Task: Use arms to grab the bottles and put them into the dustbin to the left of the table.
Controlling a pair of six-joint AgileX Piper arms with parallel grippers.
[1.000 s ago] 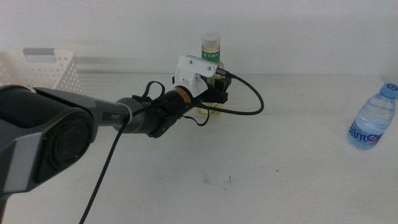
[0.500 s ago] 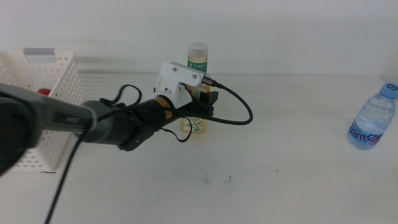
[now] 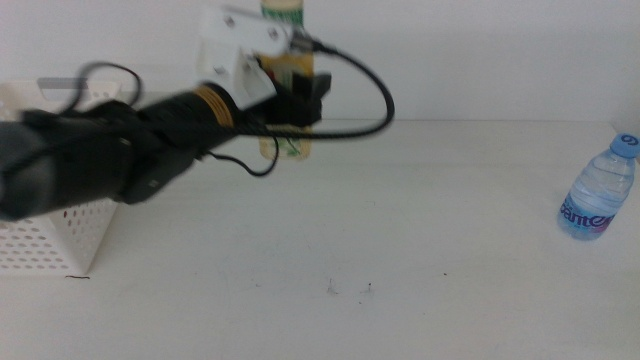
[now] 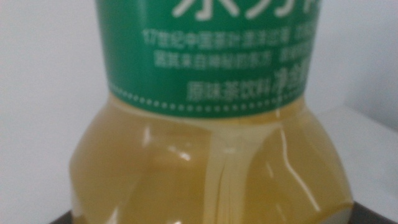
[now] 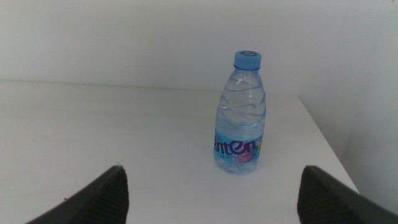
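Note:
My left gripper (image 3: 297,100) is shut on the yellow tea bottle (image 3: 288,146) and holds it upright in the air, above the table's far middle. Its cap is cut off by the picture's top edge. In the left wrist view the tea bottle (image 4: 205,168) fills the picture, green label above the yellow liquid. The white dustbin (image 3: 48,232) stands at the left, half hidden behind the left arm (image 3: 110,160). The clear water bottle (image 3: 597,190) with a blue cap stands upright at the table's right edge. My right gripper (image 5: 214,194) is open, a short way back from the water bottle (image 5: 241,118).
The white table (image 3: 420,260) carries a few tiny dark specks (image 3: 348,289) near the front middle. A black cable (image 3: 370,95) loops off the left wrist. The table's right edge runs just beyond the water bottle.
The left arm has lifted the tea bottle off the table and carried it up and to the left, toward the dustbin. The water bottle has stayed put.

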